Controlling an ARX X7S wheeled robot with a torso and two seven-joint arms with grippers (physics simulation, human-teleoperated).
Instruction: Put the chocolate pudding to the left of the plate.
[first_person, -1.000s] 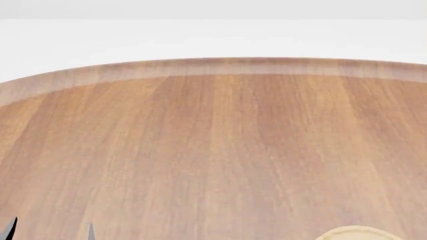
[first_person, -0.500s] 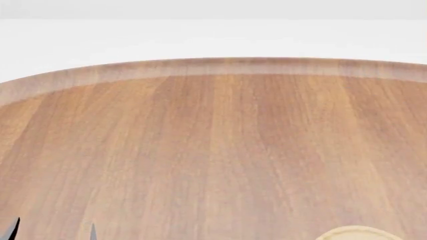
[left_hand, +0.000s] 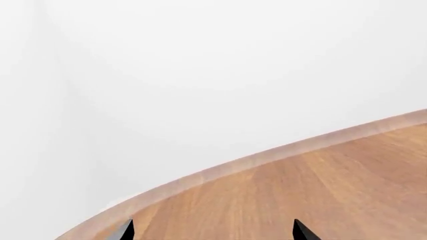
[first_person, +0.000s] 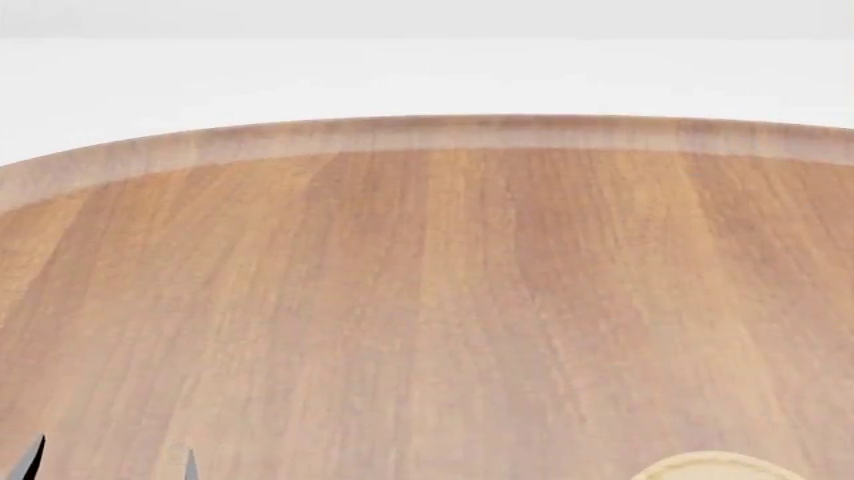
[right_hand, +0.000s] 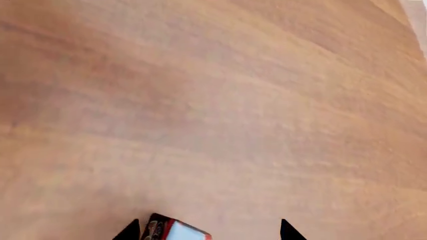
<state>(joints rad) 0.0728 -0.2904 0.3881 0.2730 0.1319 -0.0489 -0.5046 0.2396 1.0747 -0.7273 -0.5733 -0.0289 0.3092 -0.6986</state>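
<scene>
The chocolate pudding (right_hand: 177, 232) shows only as a corner at the frame edge of the right wrist view: a light-blue top, a red corner and a dark brown side. It lies between the tips of my right gripper (right_hand: 208, 233), close beside one finger; the jaws stand wide apart, open. The plate (first_person: 714, 466) is a pale wooden rim peeking in at the bottom right of the head view. My left gripper (first_person: 112, 464) shows two dark tips at the bottom left, open over bare wood, as also seen in the left wrist view (left_hand: 212, 233). The right gripper is outside the head view.
A large round wooden table (first_person: 427, 300) with a paler raised edge (first_person: 441, 132) fills the head view, with white wall and floor beyond it. The table's curved edge (left_hand: 253, 161) runs ahead of the left gripper in the left wrist view.
The left gripper's tips have drifted slightly to the right and lower in the head view. The plate rim has not moved.
</scene>
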